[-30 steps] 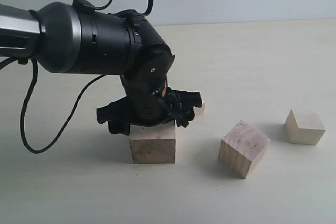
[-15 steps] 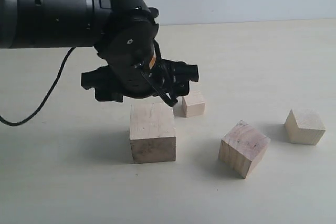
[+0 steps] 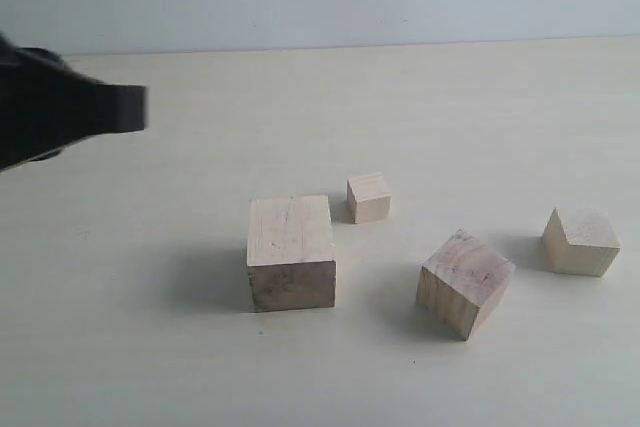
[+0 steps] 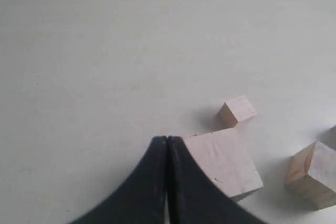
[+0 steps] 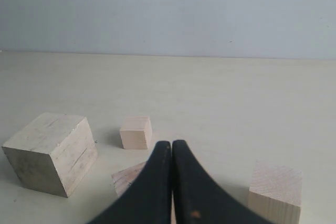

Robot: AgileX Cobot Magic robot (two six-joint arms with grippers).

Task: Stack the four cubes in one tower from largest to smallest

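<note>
Exterior: we see our left gripper (image 3: 135, 109) well apart from the largest cube (image 3: 290, 252), whose top is bare | Left wrist: its fingers meet, empty, with the largest cube just beside the tips | Right wrist: our right gripper (image 5: 171, 144) is closed on nothing, the second cube (image 5: 128, 179) partly hidden behind its fingers

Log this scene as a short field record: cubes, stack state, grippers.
largest cube: on the table, nothing on it
smallest cube: close behind the largest's right corner, not touching
second cube: right of the largest, apart, turned at an angle
third cube: far right, alone
stacked: none
left gripper: shut, empty
right gripper: shut, empty
</note>
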